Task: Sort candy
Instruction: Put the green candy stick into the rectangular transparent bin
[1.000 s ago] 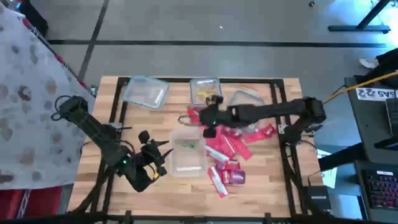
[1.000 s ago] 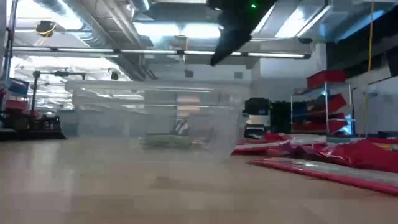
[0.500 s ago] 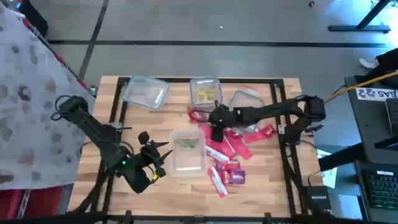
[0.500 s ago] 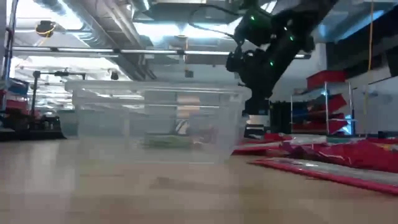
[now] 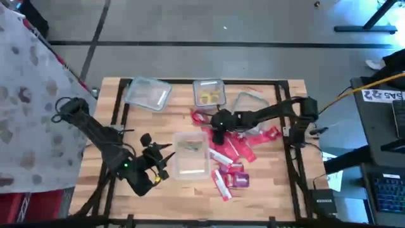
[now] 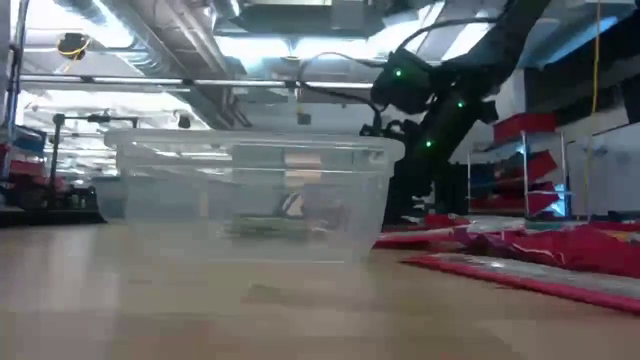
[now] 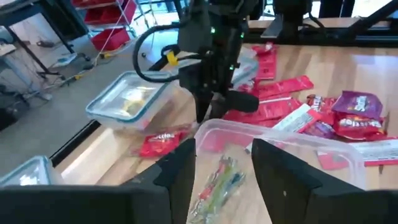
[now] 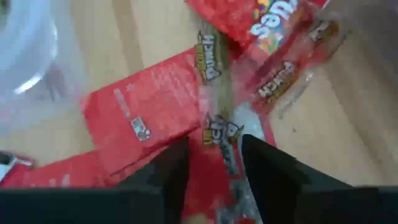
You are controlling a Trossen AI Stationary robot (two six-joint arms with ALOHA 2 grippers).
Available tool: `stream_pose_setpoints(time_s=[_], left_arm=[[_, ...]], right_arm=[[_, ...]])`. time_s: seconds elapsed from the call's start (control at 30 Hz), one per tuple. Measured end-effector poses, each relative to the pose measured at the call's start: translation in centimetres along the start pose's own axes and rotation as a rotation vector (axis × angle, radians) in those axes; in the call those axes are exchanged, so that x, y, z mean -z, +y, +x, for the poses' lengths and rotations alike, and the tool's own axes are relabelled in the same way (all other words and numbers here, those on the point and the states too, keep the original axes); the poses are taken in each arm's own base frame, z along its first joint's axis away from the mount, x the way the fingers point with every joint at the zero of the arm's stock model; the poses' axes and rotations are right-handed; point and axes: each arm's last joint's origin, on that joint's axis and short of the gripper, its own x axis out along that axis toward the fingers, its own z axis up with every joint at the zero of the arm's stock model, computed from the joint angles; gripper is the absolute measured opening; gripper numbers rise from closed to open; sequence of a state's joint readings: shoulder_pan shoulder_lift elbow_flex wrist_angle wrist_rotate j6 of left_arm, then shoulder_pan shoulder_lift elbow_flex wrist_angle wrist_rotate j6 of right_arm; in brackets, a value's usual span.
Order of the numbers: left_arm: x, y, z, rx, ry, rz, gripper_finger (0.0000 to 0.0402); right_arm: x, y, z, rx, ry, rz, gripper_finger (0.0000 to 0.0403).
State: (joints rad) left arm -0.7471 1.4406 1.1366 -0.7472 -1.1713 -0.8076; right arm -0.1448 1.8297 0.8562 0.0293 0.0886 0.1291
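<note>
A pile of flat red packets (image 5: 237,147) lies on the wooden table right of centre, with magenta-purple ones (image 5: 240,180) at its near end. My right gripper (image 5: 217,132) is open, pointing down over the pile's far-left part. In the right wrist view its fingers stand on either side of a narrow olive-green packet (image 8: 219,134); whether they touch it I cannot tell. My left gripper (image 5: 166,161) is open and waits level at the left wall of a clear tub (image 5: 192,155). The tub holds a greenish sweet (image 7: 219,177).
Along the far edge stand a clear tub with yellow pieces (image 5: 209,93), a clear tub (image 5: 149,94) to its left and another clear container (image 5: 248,101) to its right. A lone red packet (image 5: 201,117) lies beside the pile. Bare wood shows near the table's front.
My right gripper has come down from high above the table toward the far-left part of the candy pile, shifting slightly toward the near edge. The candy and the tubs have stayed where they were.
</note>
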Motion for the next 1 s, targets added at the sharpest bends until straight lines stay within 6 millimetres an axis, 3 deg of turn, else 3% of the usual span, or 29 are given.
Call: stream_pose_setpoints(time_s=[0.17, 0.33, 0.73, 1.0], left_arm=[[0.0, 0.0, 0.0, 0.0, -0.001, 0.0, 0.0143], [0.0, 0.0, 0.0, 0.0, 0.0, 0.002, 0.0143], [0.0, 0.0, 0.0, 0.0, 0.0, 0.003, 0.0143], [0.0, 0.0, 0.0, 0.0, 0.0, -0.003, 0.0143]], right_arm=[[-0.1, 0.1, -0.1, -0.008, -0.016, -0.003, 0.001], [-0.3, 0.0, -1.2, -0.007, -0.012, 0.006, 0.0003], [-2.3, 0.0, -7.4, 0.028, -0.13, 0.05, 0.0], [0.3, -0.4, -6.4, 0.069, 0.129, 0.054, 0.0003]])
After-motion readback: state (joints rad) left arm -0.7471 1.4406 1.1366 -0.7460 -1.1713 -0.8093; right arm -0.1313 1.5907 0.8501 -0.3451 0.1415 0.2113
